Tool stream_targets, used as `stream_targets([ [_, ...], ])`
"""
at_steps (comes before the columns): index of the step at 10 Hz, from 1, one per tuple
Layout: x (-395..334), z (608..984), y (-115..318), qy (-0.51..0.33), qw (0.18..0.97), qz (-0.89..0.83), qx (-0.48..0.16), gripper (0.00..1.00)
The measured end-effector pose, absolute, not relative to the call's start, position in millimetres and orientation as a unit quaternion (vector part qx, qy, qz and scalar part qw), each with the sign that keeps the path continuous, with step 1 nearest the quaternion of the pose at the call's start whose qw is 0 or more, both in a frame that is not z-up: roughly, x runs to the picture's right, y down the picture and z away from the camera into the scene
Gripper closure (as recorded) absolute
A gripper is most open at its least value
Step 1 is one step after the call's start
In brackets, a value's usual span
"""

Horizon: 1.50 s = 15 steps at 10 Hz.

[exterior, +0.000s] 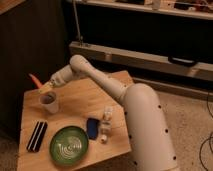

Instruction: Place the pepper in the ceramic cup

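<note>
The orange-red pepper (pixel 35 79) is held at the tip of my gripper (pixel 43 88), sticking out up and to the left. The gripper hangs just above and slightly left of the small white ceramic cup (pixel 49 103), which stands upright on the left part of the wooden table (pixel 80 102). The gripper is shut on the pepper. My white arm reaches in from the lower right across the table.
A green plate (pixel 69 145) lies near the table's front edge. A black rectangular object (pixel 36 136) lies at the front left. A blue object (pixel 92 127) and a white bottle-like object (pixel 106 122) stand right of the plate. A dark cabinet rises behind the table.
</note>
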State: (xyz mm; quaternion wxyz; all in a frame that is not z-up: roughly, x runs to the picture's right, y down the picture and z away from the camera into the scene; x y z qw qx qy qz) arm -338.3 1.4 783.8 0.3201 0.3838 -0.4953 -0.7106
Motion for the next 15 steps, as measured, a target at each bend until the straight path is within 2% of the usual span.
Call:
stream_targets([
  [3,-337.6,787.4,8.0,-0.495,0.317,-0.713,0.383,0.87],
  [4,-337.7,787.5,8.1,-0.495,0.316,-0.713,0.384,0.82],
  [9,-336.8,787.0,11.3,-0.486,0.311,-0.718,0.389,0.3],
  [10,-335.9,787.4,11.8,-0.483,0.313,-0.719,0.39,0.23],
  [11,-335.1,787.3,11.5,-0.479,0.314,-0.72,0.391,0.2],
  [15,-328.5,789.5,11.0,-0.463,0.324,-0.727,0.39,0.2],
])
